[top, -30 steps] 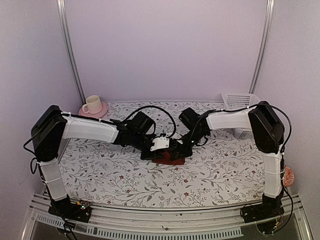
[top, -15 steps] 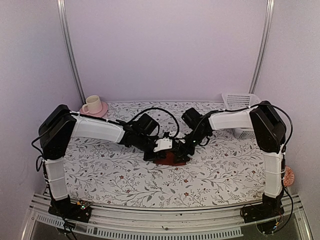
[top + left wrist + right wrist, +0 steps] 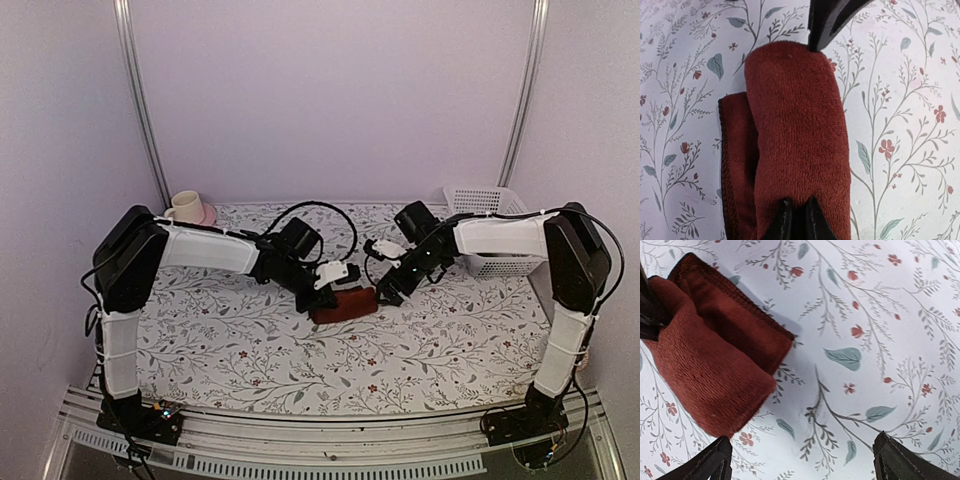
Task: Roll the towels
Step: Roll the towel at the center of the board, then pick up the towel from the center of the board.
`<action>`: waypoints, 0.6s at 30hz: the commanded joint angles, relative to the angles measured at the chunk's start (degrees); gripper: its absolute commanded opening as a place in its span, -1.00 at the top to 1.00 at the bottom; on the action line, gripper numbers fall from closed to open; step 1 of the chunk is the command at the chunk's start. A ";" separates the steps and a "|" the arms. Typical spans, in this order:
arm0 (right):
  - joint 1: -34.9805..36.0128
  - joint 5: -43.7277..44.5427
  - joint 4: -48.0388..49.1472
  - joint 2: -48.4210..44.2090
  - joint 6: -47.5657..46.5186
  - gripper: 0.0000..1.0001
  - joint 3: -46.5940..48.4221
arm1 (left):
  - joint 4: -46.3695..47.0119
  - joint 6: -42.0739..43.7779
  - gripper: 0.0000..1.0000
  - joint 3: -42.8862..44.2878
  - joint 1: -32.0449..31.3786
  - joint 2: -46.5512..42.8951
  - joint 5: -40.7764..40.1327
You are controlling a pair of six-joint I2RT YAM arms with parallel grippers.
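Your left gripper [image 3: 798,204] pinched one end of the rolled maroon towel [image 3: 795,135]; your right gripper [image 3: 802,440] gaped open beside it.

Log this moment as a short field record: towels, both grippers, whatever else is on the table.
maroon towel: mostly rolled, a flat tail showing beside the roll, lying on the floral table cover
left gripper: shut, pinching one end of the roll
right gripper: open, off the towel, only table cover between its fingers
light-blue towel: not in any view
back of table: cup on pink saucer at the left, white basket at the right
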 commanded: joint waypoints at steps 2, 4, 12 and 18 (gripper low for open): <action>-1.74 7.81 3.65 -5.18 5.62 -0.98 -2.35 | -7.97 -6.99 0.83 3.21 2.86 5.86 0.68; -2.77 9.64 5.41 -7.09 8.27 -0.98 -3.73 | -9.00 -8.80 0.84 5.04 3.63 6.94 1.98; -3.29 8.85 23.67 -18.48 20.29 -0.98 -18.91 | -9.83 -16.83 0.99 10.44 5.83 11.16 7.48; -2.51 7.83 20.37 -21.40 32.70 -0.97 -17.66 | -7.28 -25.29 1.00 9.84 5.18 12.46 10.52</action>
